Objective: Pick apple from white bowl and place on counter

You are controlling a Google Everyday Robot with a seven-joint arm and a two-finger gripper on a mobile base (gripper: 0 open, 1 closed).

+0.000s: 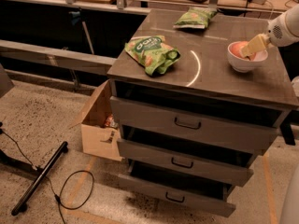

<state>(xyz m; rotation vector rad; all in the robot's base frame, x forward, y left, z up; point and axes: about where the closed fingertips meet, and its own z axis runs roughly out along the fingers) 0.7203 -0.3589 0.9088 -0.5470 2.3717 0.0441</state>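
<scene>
The apple [238, 48], reddish-orange with a pinkish patch, lies in the white bowl [244, 64] at the right side of the dark counter [219, 80]. My gripper [252, 46] comes in from the right edge of the camera view and reaches down into the bowl, right at the apple's right side. It hides part of the apple. The white arm housing [286, 26] sits just above and to the right of the bowl.
A green snack bag [152, 53] lies on the counter's left part, another [194, 17] at its back. Three handled drawers stand slightly pulled out below. An open cardboard box [99, 125] sits on the floor to the left, with a cable and a stand leg nearby.
</scene>
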